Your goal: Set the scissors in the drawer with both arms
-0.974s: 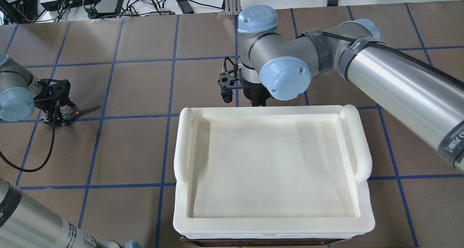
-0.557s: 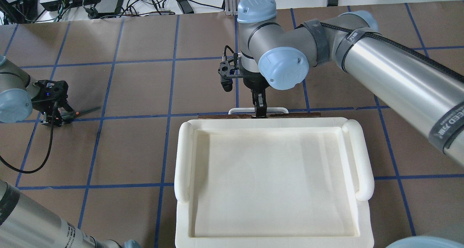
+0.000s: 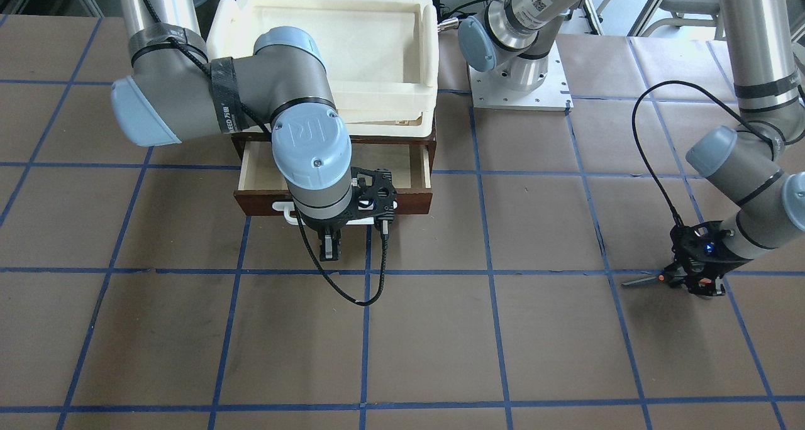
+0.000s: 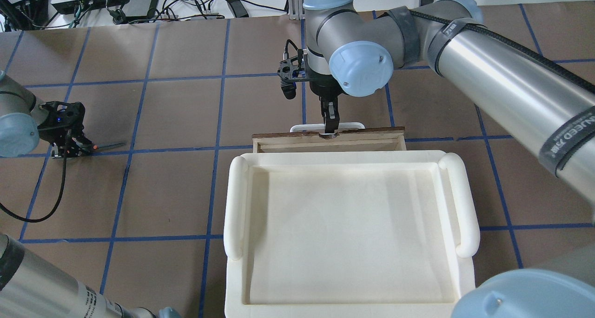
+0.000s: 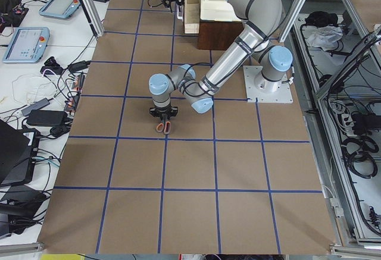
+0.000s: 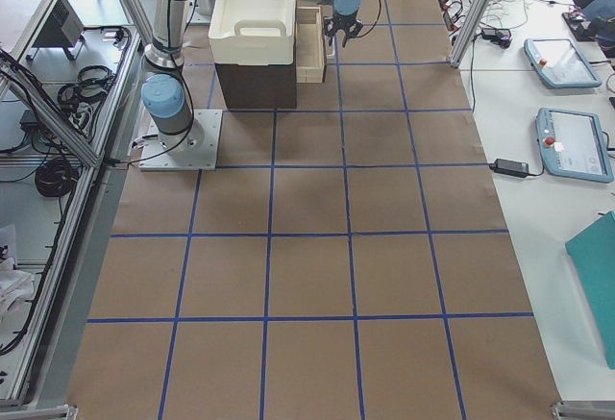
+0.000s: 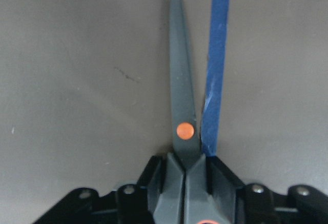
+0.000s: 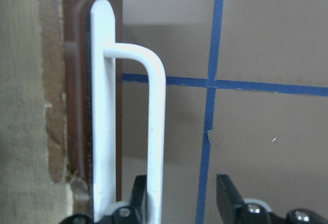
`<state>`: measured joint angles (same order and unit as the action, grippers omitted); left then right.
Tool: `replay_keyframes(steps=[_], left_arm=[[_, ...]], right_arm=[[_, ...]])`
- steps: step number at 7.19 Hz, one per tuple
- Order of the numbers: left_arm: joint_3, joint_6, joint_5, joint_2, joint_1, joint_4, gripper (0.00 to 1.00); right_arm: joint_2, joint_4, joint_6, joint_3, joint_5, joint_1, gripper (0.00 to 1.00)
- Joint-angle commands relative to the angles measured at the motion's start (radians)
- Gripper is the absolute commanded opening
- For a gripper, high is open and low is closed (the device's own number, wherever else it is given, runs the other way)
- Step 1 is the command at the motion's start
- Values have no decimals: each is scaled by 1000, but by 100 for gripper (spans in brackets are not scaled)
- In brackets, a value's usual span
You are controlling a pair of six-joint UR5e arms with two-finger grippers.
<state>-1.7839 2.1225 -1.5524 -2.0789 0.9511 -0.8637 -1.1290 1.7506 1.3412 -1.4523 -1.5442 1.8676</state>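
Observation:
The scissors (image 4: pixel 103 146) lie low over the table at the left, blades pointing away from my left gripper (image 4: pixel 76 148), which is shut on their handle end. The left wrist view shows the grey blades and orange pivot (image 7: pixel 184 130) sticking out from between the fingers. The dark brown drawer (image 4: pixel 327 141) is partly open under the tray, its pale interior (image 3: pixel 264 166) showing. My right gripper (image 4: pixel 328 128) is at the white bar handle (image 8: pixel 156 131). Its jaws stand apart, one finger (image 8: pixel 139 196) behind the bar, the other clear of it.
A cream-white plastic tray (image 4: pixel 234 202) sits on top of the brown cabinet, above the drawer. The left arm's base plate (image 3: pixel 519 81) is bolted beside the cabinet. Cables and electronics line the table's far edge (image 4: pixel 116 2). Blue tape lines grid the brown tabletop.
The drawer has slid out from under the tray, away from the robot, with the right gripper at its handle. The left gripper with the scissors has stayed in place.

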Motion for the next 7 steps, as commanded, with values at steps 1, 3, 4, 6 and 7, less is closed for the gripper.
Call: replay_keyframes(steps=[1, 3, 4, 6, 7], left_arm=[[1, 1, 0, 9, 0, -1, 31], [7, 1, -3, 16, 2, -3, 29], [8, 1, -3, 34, 6, -12, 25], [11, -7, -3, 77, 20, -41, 17], [11, -13, -3, 97, 24, -72, 16]], right_arm=[[40, 7, 12, 56, 1, -8, 55], [67, 21, 15, 99, 4, -24, 55], [72, 23, 16, 108, 7, -31, 55], [97, 72, 15, 112, 13, -34, 55], [112, 76, 13, 127, 13, -35, 55]])
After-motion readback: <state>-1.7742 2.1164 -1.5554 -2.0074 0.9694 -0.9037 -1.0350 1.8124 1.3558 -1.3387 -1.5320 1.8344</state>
